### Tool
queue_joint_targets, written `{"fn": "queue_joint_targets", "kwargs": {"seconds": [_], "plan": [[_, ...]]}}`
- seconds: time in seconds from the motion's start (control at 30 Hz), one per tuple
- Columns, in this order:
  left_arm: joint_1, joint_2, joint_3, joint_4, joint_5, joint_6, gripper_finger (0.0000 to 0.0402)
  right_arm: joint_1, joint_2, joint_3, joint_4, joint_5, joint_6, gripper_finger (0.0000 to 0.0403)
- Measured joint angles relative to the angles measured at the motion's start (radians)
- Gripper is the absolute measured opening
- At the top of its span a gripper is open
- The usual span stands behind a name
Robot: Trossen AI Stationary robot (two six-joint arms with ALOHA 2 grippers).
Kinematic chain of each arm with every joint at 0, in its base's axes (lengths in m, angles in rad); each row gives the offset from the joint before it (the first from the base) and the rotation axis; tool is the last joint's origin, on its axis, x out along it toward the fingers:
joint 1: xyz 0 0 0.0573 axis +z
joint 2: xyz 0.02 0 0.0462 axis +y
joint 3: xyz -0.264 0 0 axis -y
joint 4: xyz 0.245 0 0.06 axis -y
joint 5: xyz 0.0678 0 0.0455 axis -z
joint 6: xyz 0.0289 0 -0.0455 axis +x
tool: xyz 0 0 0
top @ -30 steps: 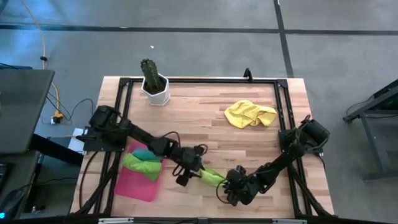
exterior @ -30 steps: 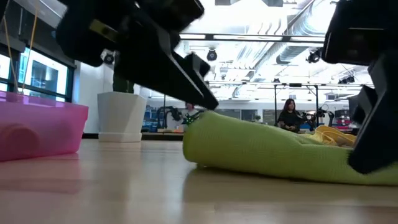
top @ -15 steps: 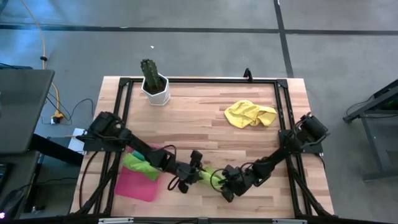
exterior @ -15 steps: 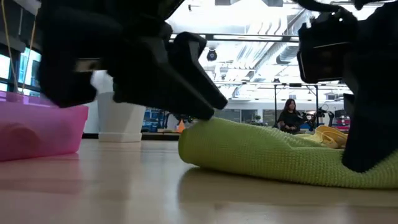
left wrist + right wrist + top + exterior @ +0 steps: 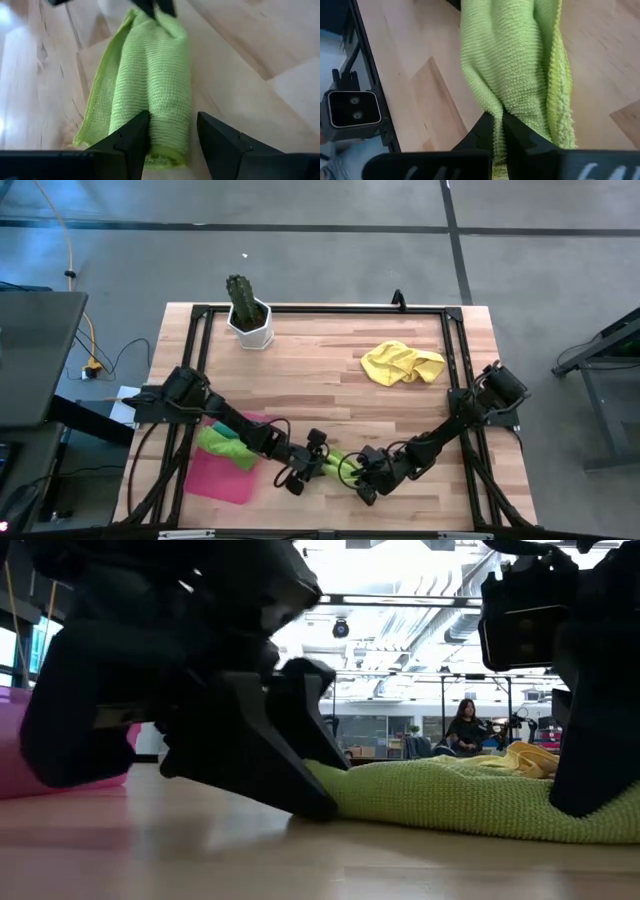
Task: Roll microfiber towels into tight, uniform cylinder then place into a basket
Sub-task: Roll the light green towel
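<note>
Basket (image 5: 222, 480) sits at the counter's front-left corner, a green towel (image 5: 228, 442) already in it. Left end effector (image 5: 172, 137) is just right of it, jaws apart, straddling the near end of the lime roll (image 5: 337, 464). I read the roll's long axis as running left-right along the front edge. Right end effector (image 5: 498, 131) is pinched shut on its other end. Front edge is close; open room lies toward the back, where the yellow towel (image 5: 402, 364) waits.

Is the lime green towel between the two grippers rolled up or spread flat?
Rolled. The lime green towel lies as a loose cylinder on the table, one edge trailing beside it; the right gripper pinches one end.
</note>
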State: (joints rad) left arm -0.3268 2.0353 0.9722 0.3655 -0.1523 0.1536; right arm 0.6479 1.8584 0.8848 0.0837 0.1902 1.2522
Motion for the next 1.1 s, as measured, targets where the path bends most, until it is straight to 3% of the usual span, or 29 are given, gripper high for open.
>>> {"fn": "queue_joint_targets", "kwargs": {"seconds": [0.2, 0.47, 0.63, 0.8, 0.97, 1.1], "plan": [[0.016, 0.012, 0.003, 0.006, 0.073, -0.195, 0.0149, 0.0, 0.0, 0.0, 0.003, 0.001, -0.094, 0.0006], [0.017, 0.011, 0.005, -0.022, 0.255, -0.591, 0.0063, 0.0, 0.0, 0.0, 0.004, 0.003, -0.414, 0.0021], [0.018, 0.012, 0.004, -0.036, 0.308, -0.755, 0.002, -0.007, 0.001, 0.0, 0.009, -0.008, -0.516, 0.0093], [0.04, 0.011, 0.005, -0.042, 0.353, -0.82, 0.0009, -0.015, 0.001, 0.035, -0.017, -0.091, -0.704, 0.017], [0.058, 0.008, 0.006, -0.074, 0.376, -0.865, 0.0011, -0.007, -0.009, 0.176, -0.232, -0.082, -0.897, 0.0191], [0.071, 0.006, 0.007, -0.078, 0.408, -0.906, 0.0011, 0.038, -0.011, 0.274, -0.455, 0.091, -0.982, 0.0192]]}}
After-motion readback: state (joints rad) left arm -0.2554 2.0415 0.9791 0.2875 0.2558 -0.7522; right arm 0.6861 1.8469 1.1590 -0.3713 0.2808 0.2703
